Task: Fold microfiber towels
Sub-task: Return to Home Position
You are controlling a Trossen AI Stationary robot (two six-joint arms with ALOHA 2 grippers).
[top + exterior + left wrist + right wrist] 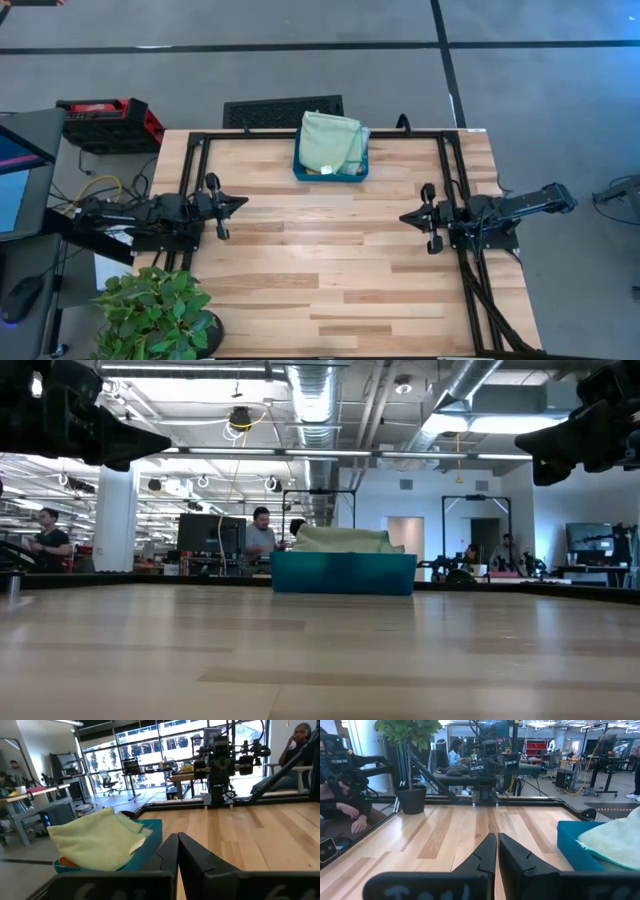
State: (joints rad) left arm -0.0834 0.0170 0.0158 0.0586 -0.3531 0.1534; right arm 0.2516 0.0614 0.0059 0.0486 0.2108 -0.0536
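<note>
A teal tray [330,172] stands at the middle of the table's far edge, and a light green towel [328,140] lies piled in it, rising above the rim [340,540]. In the left wrist view an orange towel [67,862] peeks out under the green towel [95,840]. My left gripper [240,203] hovers level at the table's left side, shut and empty, pointing right. At the right side my right gripper [405,216] points left, its fingertips [497,840] a narrow slit apart with nothing between them. Both are well clear of the tray.
Bare wood spreads between the two grippers and toward the near edge. Black frame rails [300,133] run along the far, left and right edges. A potted plant [155,310] stands at the near left corner. A red and black case [105,120] sits off the table, far left. People sit in the room beyond.
</note>
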